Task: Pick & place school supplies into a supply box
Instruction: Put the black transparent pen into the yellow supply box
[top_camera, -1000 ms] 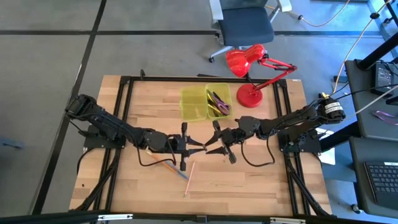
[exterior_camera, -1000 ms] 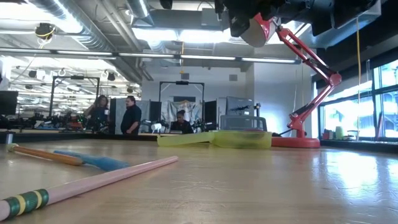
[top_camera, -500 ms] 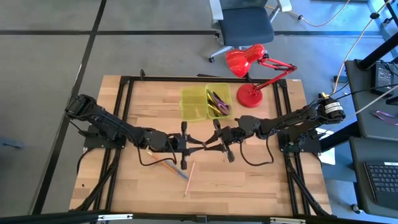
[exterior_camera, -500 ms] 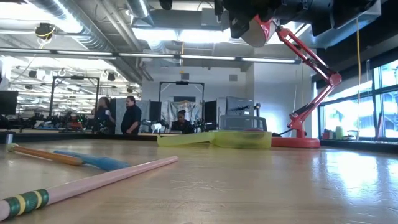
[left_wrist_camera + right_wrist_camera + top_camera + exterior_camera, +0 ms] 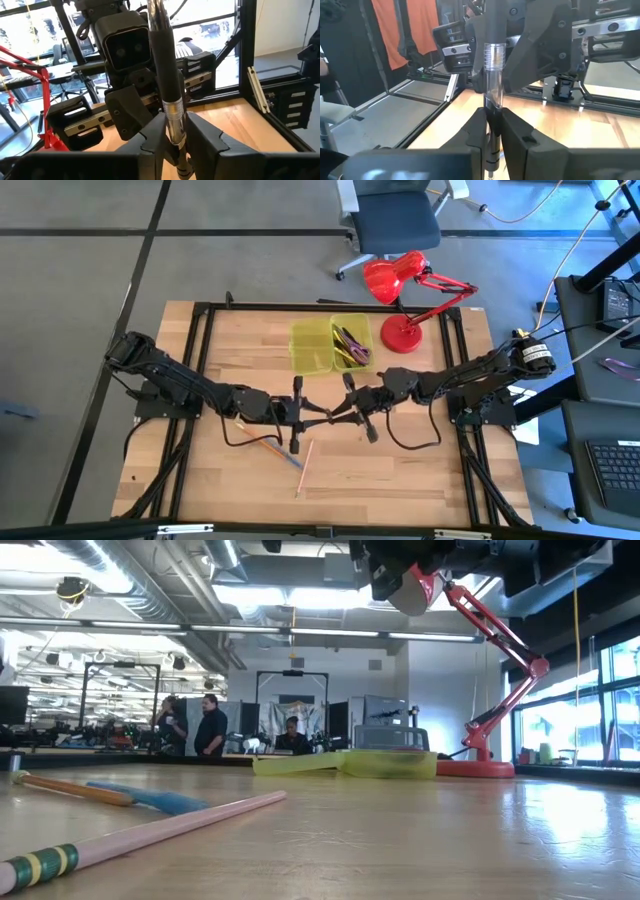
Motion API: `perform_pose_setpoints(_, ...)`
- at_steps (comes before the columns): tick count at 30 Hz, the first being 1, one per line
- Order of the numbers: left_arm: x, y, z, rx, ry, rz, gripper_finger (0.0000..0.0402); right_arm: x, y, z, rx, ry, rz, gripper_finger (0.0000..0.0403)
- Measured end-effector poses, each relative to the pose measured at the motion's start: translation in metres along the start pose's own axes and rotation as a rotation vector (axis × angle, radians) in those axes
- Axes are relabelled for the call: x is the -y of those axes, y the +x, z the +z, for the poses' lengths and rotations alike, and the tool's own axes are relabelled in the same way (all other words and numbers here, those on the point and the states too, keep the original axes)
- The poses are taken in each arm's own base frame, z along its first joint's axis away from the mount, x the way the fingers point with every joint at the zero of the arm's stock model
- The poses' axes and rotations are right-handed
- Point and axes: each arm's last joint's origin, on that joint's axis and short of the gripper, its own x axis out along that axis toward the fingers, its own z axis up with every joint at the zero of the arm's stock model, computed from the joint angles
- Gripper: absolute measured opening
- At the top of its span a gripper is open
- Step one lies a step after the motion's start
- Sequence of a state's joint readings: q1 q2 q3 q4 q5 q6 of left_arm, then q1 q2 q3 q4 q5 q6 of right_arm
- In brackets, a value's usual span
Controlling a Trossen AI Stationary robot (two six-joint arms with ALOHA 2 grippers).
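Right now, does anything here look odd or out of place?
Yes: the left gripper and right gripper both pinch one black pen in mid-air, nose to nose. Three pencils lie loose on the table, outside the supply box.

bare tabletop (image 5: 400,470) right of pencils (image 5: 285,452), red lamp (image 5: 405,295) crowding box (image 5: 331,345)

Bright overhead light, blurred foreground

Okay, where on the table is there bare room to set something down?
Bare wood lies along the table's near edge, right of the pink pencil, and in the far-left corner beside the supply box. The middle is crowded: left gripper and right gripper meet on one pen.
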State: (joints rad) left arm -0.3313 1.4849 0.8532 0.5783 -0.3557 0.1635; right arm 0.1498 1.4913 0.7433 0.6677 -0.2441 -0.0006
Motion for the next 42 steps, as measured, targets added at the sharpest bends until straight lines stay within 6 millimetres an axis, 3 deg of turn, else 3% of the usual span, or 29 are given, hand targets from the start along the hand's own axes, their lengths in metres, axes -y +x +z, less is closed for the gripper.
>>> perform_pose_setpoints(8, 0.001, -0.001, 0.000, -0.011, -0.001, 0.050, 0.0131, 0.003, -0.002, -0.005, -0.066, 0.011, -0.101, 0.0044)
perform_pose_setpoints(15, 0.004, -0.027, -0.004, -0.264, 0.198, 0.374, 0.0180, 0.020, -0.021, -0.013, -0.266, 0.106, -0.242, 0.0044)
perform_pose_setpoints(20, 0.008, -0.046, -0.008, -0.333, 0.152, 0.557, 0.0189, 0.046, -0.041, -0.026, -0.419, 0.223, -0.411, 0.0044)
perform_pose_setpoints(25, 0.018, -0.049, -0.012, -0.327, 0.023, 0.474, 0.0187, 0.091, -0.070, -0.036, -0.492, 0.316, -0.724, 0.0044)
perform_pose_setpoints(30, 0.026, -0.047, -0.014, -0.346, -0.103, 0.263, 0.0186, 0.125, -0.093, -0.046, -0.500, 0.401, -0.812, 0.0044)
perform_pose_setpoints(34, 0.030, -0.047, -0.014, -0.363, -0.194, 0.130, 0.0185, 0.140, -0.099, -0.059, -0.531, 0.458, -0.814, 0.0044)
perform_pose_setpoints(42, 0.029, -0.046, -0.014, -0.361, -0.226, 0.142, 0.0187, 0.153, -0.101, -0.087, -0.619, 0.511, -0.844, 0.0044)
